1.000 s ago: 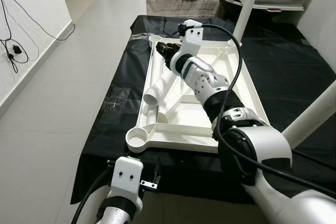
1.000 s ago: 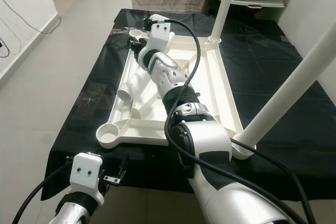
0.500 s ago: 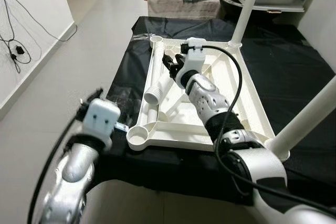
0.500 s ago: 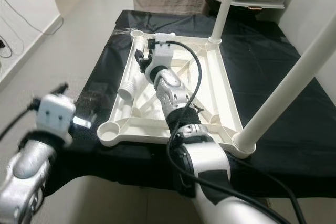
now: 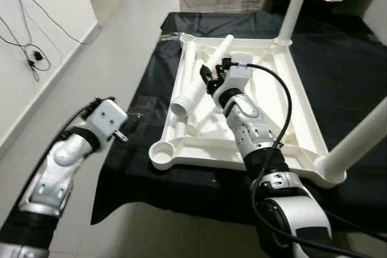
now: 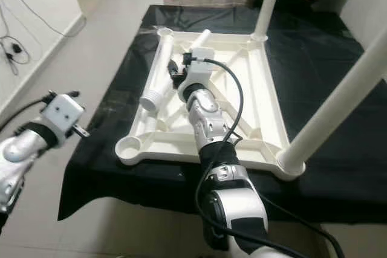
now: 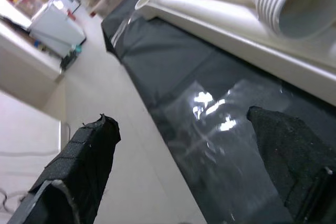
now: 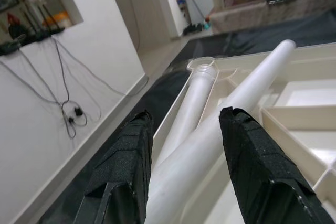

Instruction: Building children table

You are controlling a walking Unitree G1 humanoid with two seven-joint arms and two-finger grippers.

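Centre of the frame, right tool [image 5: 208, 78] astride white table leg [image 5: 195, 81] over upturned white tabletop [image 5: 242, 152], left tool [image 5: 129, 126] apart at left beside black-covered bench [image 5: 151, 83].

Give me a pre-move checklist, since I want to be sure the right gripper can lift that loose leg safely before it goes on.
1. Right gripper astride the loose table leg, one finger on each side: ok.
2. Fingers closed firmly on the leg: cannot tell; the right wrist view shows the leg between them, but contact is unclear.
3. Leg's threaded end free of the tabletop frame: ok, it lies over the other loose leg.
4. Second loose leg apart from the first: not ok, the two cross.
5. Left gripper clear of the frame: ok, open over the black cloth.
6. Upright legs seated in their corners: ok.
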